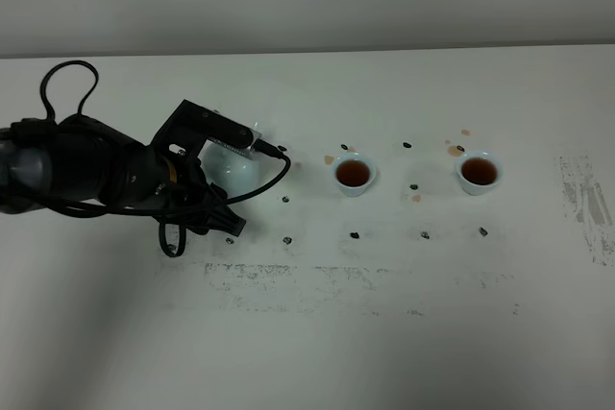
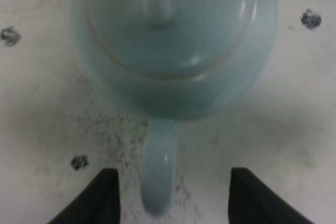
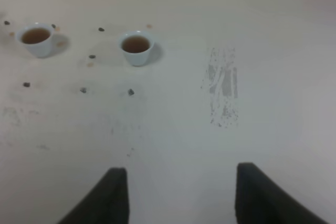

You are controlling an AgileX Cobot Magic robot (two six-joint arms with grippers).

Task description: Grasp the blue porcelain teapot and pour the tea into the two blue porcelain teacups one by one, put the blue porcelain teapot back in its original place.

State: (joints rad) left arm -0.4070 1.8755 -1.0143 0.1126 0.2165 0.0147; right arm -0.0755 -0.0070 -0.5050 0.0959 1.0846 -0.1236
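Note:
The blue porcelain teapot (image 1: 235, 173) stands upright on the white table at the left, partly hidden by my left arm. In the left wrist view the teapot (image 2: 178, 40) fills the frame, and its loop handle (image 2: 157, 177) lies between the spread fingers of my left gripper (image 2: 170, 182), which is open and does not touch it. The two blue porcelain teacups (image 1: 354, 176) (image 1: 479, 173) stand to the right, each holding reddish-brown tea. They also show in the right wrist view (image 3: 35, 38) (image 3: 136, 45). My right gripper (image 3: 181, 177) is open, empty and far from them.
Small dark marks (image 1: 355, 234) dot the table around the cups and teapot. Orange tea spots (image 1: 452, 148) lie near the cups. A scuffed grey patch (image 1: 586, 208) (image 3: 223, 90) is at the table's right. A worn strip (image 1: 317, 280) runs along the front.

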